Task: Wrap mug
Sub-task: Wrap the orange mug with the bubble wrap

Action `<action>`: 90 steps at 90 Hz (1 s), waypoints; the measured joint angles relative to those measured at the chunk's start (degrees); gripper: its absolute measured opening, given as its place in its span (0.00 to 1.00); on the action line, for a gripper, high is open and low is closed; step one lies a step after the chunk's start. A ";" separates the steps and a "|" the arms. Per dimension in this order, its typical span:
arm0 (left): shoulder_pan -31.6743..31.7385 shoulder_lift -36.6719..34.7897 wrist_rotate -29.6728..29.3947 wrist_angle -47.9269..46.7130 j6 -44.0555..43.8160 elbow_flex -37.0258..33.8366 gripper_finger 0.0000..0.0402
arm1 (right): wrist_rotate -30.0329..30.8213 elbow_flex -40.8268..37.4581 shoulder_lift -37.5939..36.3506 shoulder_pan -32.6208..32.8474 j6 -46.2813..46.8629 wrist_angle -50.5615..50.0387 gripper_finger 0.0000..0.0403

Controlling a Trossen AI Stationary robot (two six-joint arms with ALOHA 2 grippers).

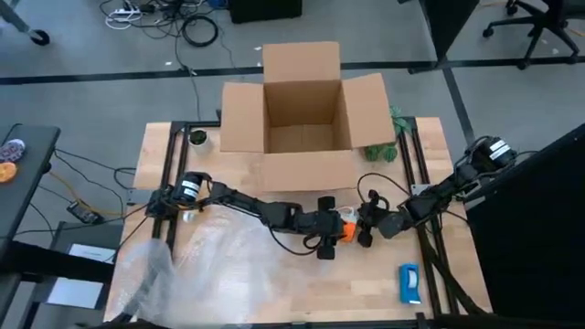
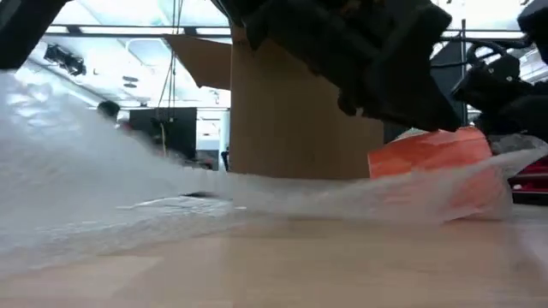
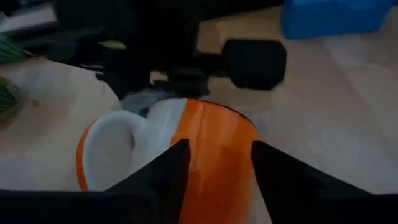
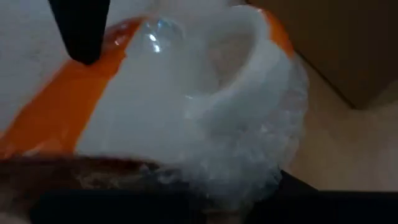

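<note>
A sheet of bubble wrap (image 1: pixel 196 251) lies spread over the left and middle of the table (image 1: pixel 457 292), one edge drawn up against the mug (image 1: pixel 345 229). In the low view the wrap (image 2: pixel 171 201) rises at the left and runs flat across to the mug (image 2: pixel 437 162), lapping over its lower side.

The left arm reaches from the table's left edge toward the middle, and the left gripper (image 1: pixel 327 233) sits just left of the mug. In the left wrist view its two fingers (image 3: pixel 168 174) stand apart, one on each side of the orange mug (image 3: pixel 211 149), whose white handle (image 3: pixel 109 149) shows to one side; whether the fingers press on the mug cannot be told.

Behind the mug stands an open box (image 1: pixel 306 114) with its flaps spread.

The mug lies near the middle of the table, in front of the box, between the two grippers. The right gripper (image 1: pixel 367 225) is just right of it, its arm coming from the table's right edge. In the right wrist view the mug (image 4: pixel 74 106) fills the picture under wrap (image 4: pixel 249 143); the state of this gripper cannot be told.

A blue object (image 1: pixel 409 283) lies near the front right of the table, well apart from the mug.
</note>
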 joint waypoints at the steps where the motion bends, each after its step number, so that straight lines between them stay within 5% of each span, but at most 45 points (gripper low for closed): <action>1: 0.00 -0.41 -0.12 -0.44 0.07 0.00 0.40 | 0.03 0.32 -0.10 0.00 -0.11 -0.58 0.03; 25: 0.62 -7.11 -7.43 -15.26 -0.96 -0.37 0.40 | 1.39 14.42 -0.76 0.29 -1.78 -28.62 0.01; 45: 0.61 -7.23 -11.34 -19.43 -10.61 -3.77 0.40 | 4.16 27.63 -0.74 0.24 -4.34 -53.21 0.01; 72: -0.43 -7.02 -9.72 -8.65 -23.53 -15.45 0.40 | 11.46 30.76 0.46 -1.68 -12.09 -57.43 0.01; 90: -0.81 -7.11 -8.82 -5.24 -24.69 -16.48 0.40 | 15.31 31.27 9.41 -3.54 -19.00 -56.72 0.01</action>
